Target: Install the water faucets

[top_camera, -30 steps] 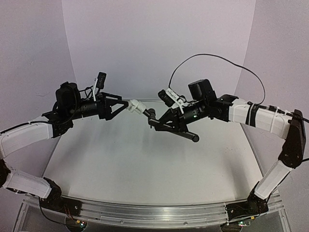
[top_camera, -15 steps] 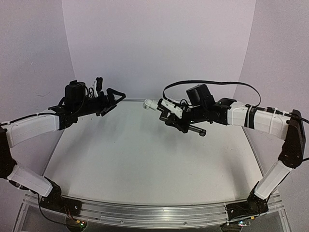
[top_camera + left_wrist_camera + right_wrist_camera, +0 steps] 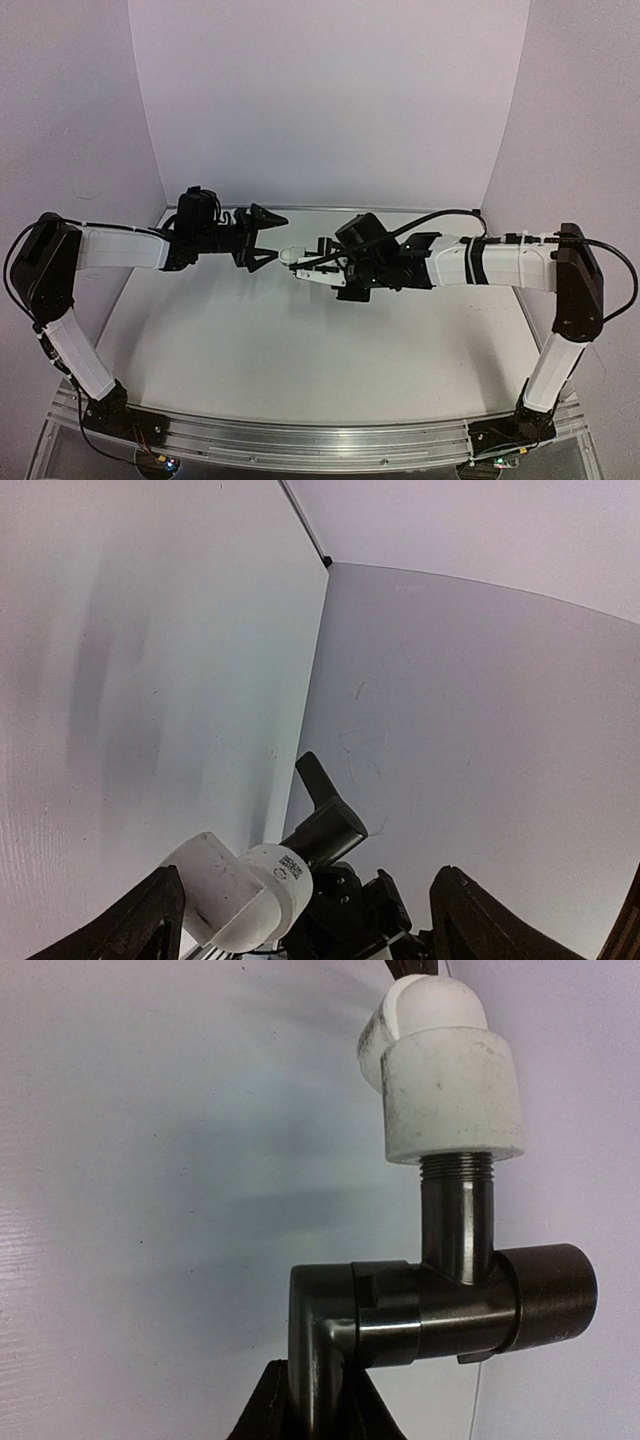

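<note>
Though my left gripper has let go, jaws apart, the white fitting stays on the faucet my right gripper clamps.

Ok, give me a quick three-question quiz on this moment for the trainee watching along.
1. True or false: the white fitting sits on the threaded end of the black faucet.
2. Fill in: the jaws of the left gripper stand ____.
3. Which one holds the black faucet? A) left gripper B) right gripper C) neither
Key: 1 true; 2 open; 3 B.
</note>
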Tool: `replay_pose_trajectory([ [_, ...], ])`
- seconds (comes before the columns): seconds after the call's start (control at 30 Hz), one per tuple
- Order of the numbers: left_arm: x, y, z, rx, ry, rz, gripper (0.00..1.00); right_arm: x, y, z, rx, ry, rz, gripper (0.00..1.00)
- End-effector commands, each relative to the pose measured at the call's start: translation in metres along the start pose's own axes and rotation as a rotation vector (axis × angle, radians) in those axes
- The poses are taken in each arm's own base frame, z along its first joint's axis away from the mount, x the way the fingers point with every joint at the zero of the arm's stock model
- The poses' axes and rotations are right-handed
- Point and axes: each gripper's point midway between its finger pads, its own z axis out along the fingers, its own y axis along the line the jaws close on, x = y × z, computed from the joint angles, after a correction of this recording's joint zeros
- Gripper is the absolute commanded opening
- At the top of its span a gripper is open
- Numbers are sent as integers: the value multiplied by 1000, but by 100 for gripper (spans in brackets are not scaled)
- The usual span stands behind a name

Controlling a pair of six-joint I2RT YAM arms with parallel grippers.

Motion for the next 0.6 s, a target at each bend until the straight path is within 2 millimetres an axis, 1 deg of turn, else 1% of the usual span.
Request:
replay_pose_trajectory([
  [0.0,10,-27,2,65,34,-50,87,-45,-63,-26,226,-125,15,0],
  [0.13,3,-18,1,-17,-26,-66,90,-41,-65,-22,266,-89,-7,0],
  [0.27,6,-17,7,-31,11,-65,90,-39,-68,-16,292,-66,-13,0],
  [0.33,7,-10,8,-58,17,-64,91,-37,-67,-13,295,-58,-11,0],
  [0.4,4,-2,4,-94,-18,-62,92,-35,-67,-12,301,-49,-11,0],
  [0.47,4,1,1,-104,-28,-64,92,-32,-67,-12,309,-35,-9,0],
  [0.57,8,-1,6,-96,14,-72,90,-30,-66,-13,313,-31,-15,0],
])
